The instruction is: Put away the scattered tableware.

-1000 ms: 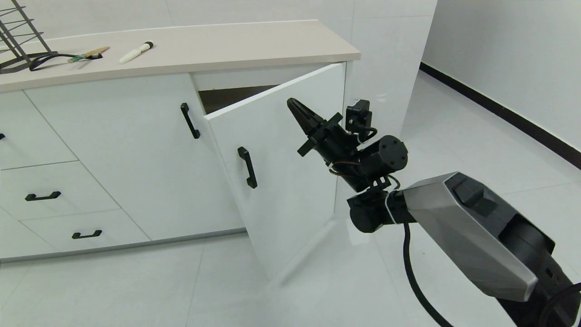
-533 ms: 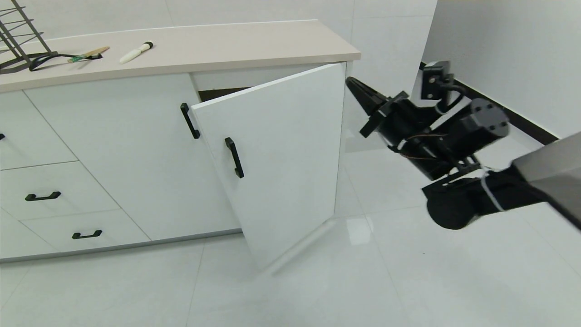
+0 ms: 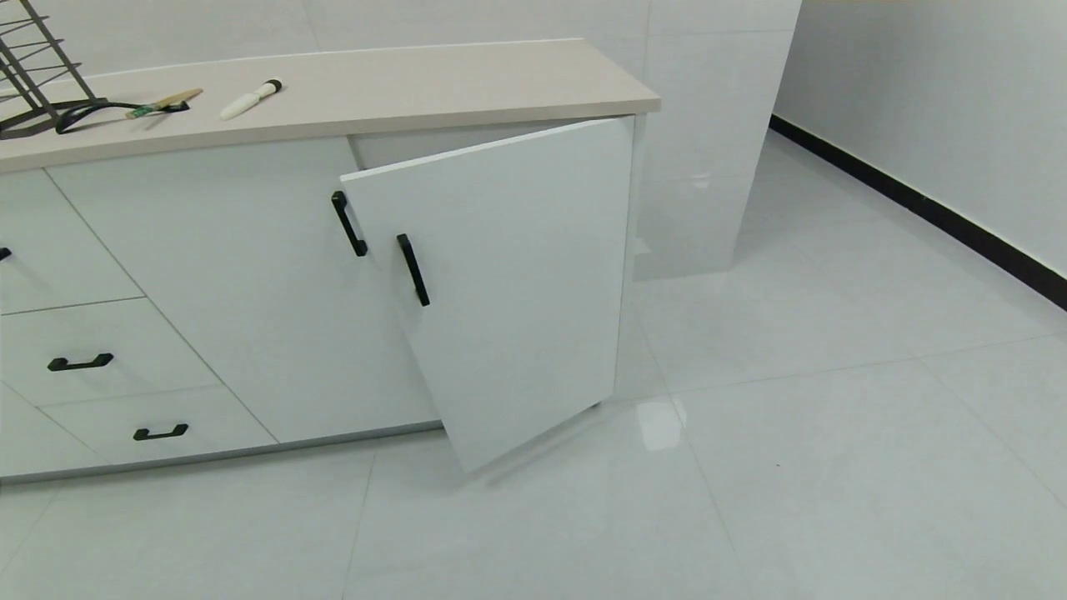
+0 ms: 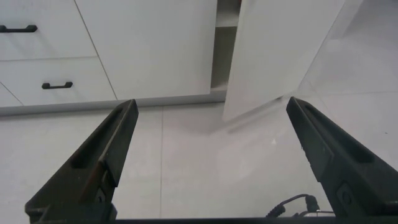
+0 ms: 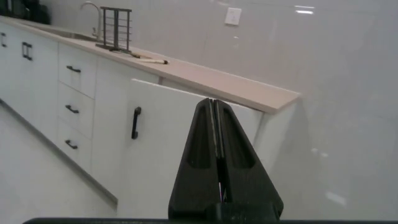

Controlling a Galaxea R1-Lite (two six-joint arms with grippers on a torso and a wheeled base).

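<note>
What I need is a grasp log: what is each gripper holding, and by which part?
Nothing is held. The left gripper is open above the floor; the right gripper is shut empty, facing the cabinet door.

Bright, even light puts a glare patch on the floor [image 3: 658, 423].

Cabinet door [image 3: 517, 275] swinging shut, its handle [image 3: 413, 268] drifting toward 10 o'clock, right gripper [image 5: 214, 109] pulling away from it toward 3 o'clock.
</note>
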